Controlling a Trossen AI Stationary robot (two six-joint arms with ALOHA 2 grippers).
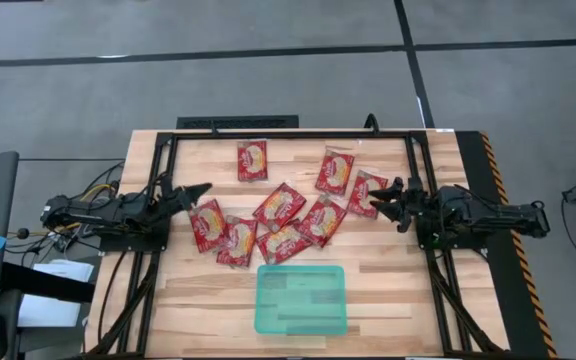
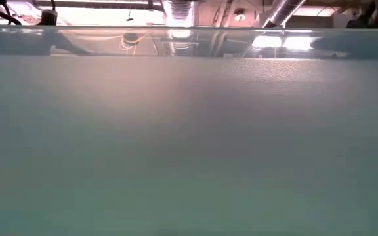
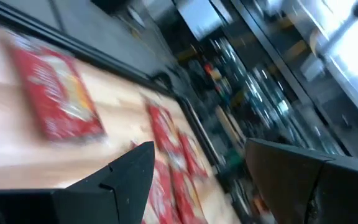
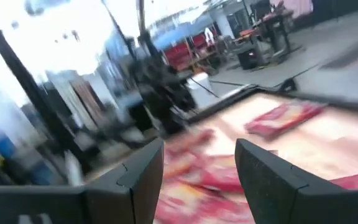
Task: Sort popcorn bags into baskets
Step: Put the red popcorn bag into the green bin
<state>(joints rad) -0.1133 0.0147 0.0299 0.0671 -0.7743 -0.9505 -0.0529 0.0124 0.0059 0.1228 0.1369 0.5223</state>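
Observation:
Several red popcorn bags (image 1: 280, 206) lie flat on the wooden table, most of them overlapping in a loose cluster at its middle. One bag (image 1: 252, 160) lies apart toward the far edge. The teal basket (image 1: 301, 298) sits near the near edge with nothing in it. My left gripper (image 1: 196, 195) hovers open just left of the leftmost bag (image 1: 208, 224). My right gripper (image 1: 378, 200) hovers open beside the rightmost bag (image 1: 366, 192). Each wrist view looks between open fingers, left (image 3: 197, 149) and right (image 4: 199, 146), at blurred red bags (image 3: 58, 93) (image 4: 284, 118) beyond.
A black metal frame (image 1: 288, 135) runs along the table's far, left and right sides. The teal basket wall (image 2: 189, 144) fills the low view and hides the table behind it. Bare wood (image 1: 198, 290) lies on both sides of the basket.

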